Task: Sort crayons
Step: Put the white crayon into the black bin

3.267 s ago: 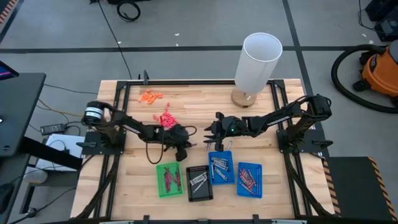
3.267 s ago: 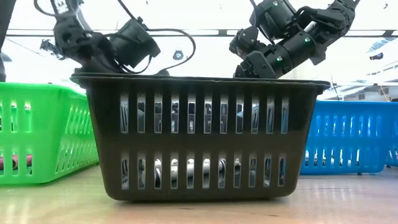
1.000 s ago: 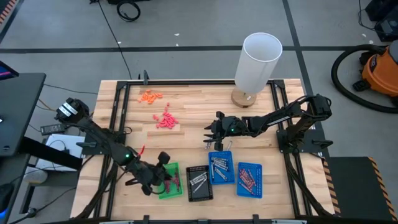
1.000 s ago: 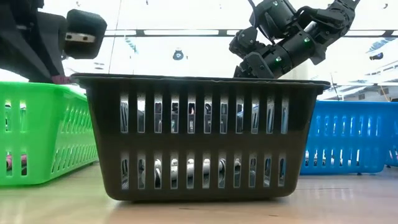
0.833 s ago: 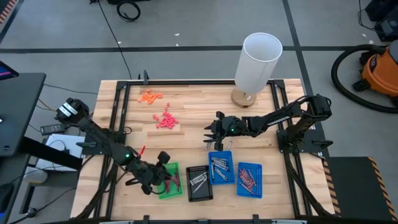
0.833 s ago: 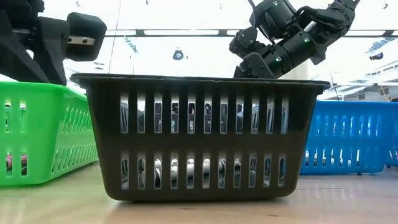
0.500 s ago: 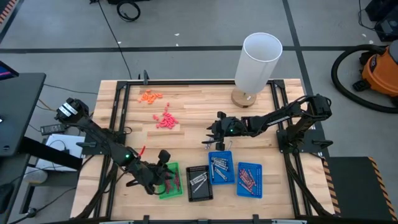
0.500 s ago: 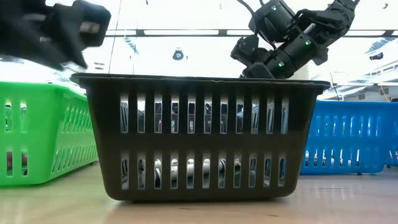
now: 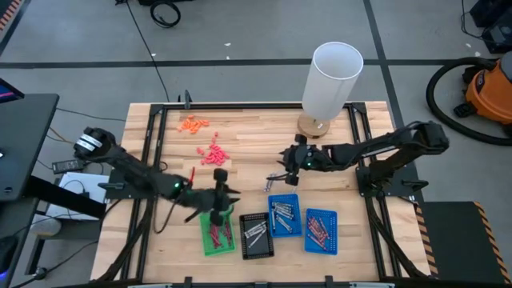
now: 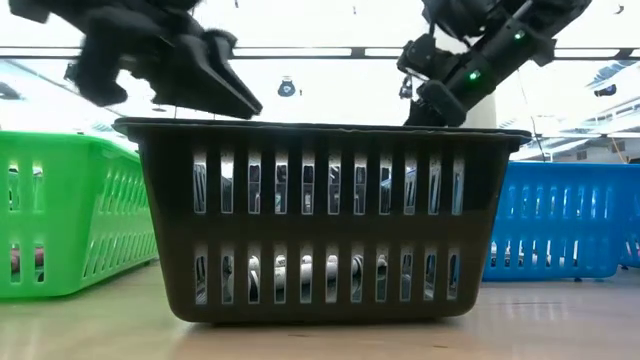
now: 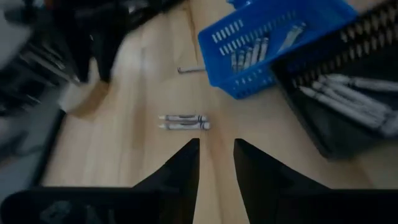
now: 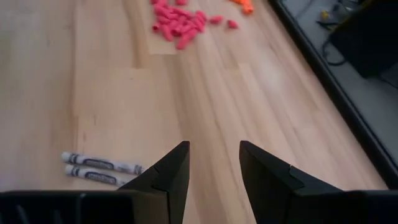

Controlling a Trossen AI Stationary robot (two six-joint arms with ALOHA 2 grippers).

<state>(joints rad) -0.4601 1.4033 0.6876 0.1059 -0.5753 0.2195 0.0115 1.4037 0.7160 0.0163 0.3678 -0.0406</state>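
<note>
A wooden desk seen from above carries four small slotted baskets in a row near its front edge. The green basket, nearest the left side, holds dark maroon crayons. Beside it, the black basket holds silvery grey crayons. Next, a blue basket also holds grey crayons, and the second blue basket, nearest the right side, holds red crayons. Two grey crayons lie loose side by side on the bare wood. The left end effector hovers over the back edge of the green basket, fingers narrowly apart and empty. The right end effector hangs behind the first blue basket, fingers apart, holding nothing. A tall white cylinder stands at the back edge. Tiny orange bits and pink-red bits lie toward the back left.
</note>
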